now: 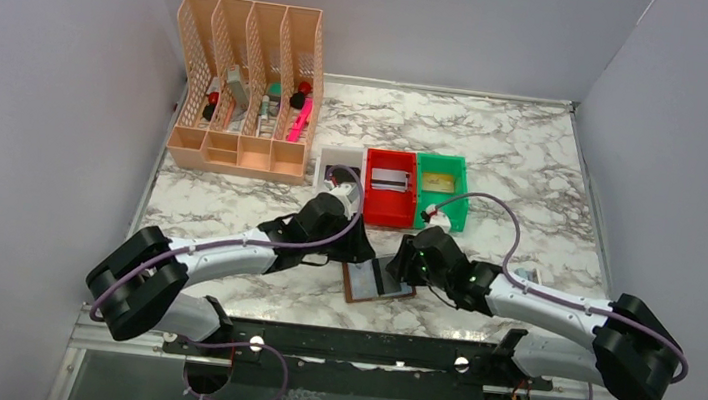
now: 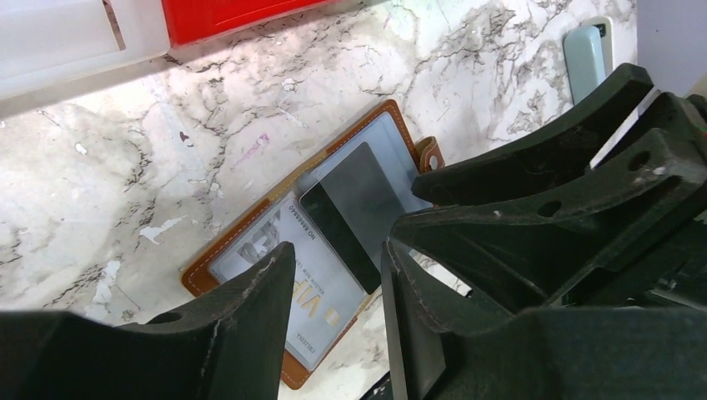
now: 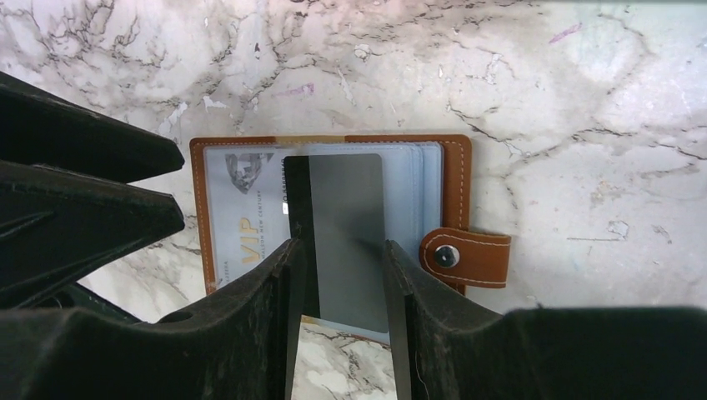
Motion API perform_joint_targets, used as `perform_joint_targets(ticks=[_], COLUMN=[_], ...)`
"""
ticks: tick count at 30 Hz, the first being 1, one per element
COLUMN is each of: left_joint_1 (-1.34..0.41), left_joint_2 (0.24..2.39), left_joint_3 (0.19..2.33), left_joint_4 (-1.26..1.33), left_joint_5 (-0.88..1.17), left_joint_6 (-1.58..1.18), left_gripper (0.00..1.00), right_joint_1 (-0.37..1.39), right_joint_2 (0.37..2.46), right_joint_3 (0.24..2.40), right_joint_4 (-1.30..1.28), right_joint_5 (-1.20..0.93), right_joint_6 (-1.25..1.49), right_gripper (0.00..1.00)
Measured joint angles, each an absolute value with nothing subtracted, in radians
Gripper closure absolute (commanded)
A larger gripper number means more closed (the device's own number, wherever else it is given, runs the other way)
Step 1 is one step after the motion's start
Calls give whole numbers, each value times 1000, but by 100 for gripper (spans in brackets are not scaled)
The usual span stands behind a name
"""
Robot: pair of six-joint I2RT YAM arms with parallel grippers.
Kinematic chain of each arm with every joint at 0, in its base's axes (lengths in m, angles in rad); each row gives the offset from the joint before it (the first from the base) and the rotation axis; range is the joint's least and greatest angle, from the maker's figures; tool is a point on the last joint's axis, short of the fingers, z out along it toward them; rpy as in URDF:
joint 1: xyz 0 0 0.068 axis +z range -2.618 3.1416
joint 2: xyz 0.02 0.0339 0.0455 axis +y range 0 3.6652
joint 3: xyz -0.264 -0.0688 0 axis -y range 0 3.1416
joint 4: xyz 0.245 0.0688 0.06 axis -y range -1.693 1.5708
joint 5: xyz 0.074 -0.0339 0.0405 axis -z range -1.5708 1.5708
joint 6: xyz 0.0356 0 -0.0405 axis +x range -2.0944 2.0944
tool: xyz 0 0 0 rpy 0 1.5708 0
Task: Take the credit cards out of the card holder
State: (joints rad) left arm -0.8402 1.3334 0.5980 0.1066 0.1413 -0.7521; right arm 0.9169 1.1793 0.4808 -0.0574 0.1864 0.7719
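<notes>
Bright, even overhead light falls on the marble tabletop (image 1: 536, 160); soft shadows sit under the arms (image 1: 223, 251); up close the left end effector (image 2: 335, 246) and right end effector (image 3: 338, 242) look black and slightly blurred; a dull sheen lies on the credit card (image 3: 342, 217).

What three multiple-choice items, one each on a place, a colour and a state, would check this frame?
1. Where is the card holder?
A. held up in the air
B. flat on the marble table
C. inside a drawer

2. What colour is the bin between the white bin and the green bin?
A. blue
B. yellow
C. red

3. What state is the card holder in?
A. open, snap tab undone
B. snapped shut
C. folded and standing on edge

Answers:
1. B: the top view shows it lying on the marble.
2. C: the red bin sits in the middle of the row.
3. A: both wrist views show its inner pockets and the free tab.
</notes>
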Motion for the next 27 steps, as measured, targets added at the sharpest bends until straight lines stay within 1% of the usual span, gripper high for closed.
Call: perform_joint_targets(ticks=[12,17,27], left_joint_1=[-840,-842,-864], left_joint_2=[1373,1407,1465], left_joint_3=[559,559,546], left_joint_4=[190,208,236], left_joint_5=[223,250,261], left_joint_6=[-802,-807,-832], left_gripper=[53,53,55], right_joint_1=[916,916,914], right_joint_2=[1272,1285,1270], right_joint_3=[519,521,461], right_joint_4=[-78,-80,-1], right_joint_5=[160,154,125], right_joint_6=[740,736,844], right_gripper=[59,62,63])
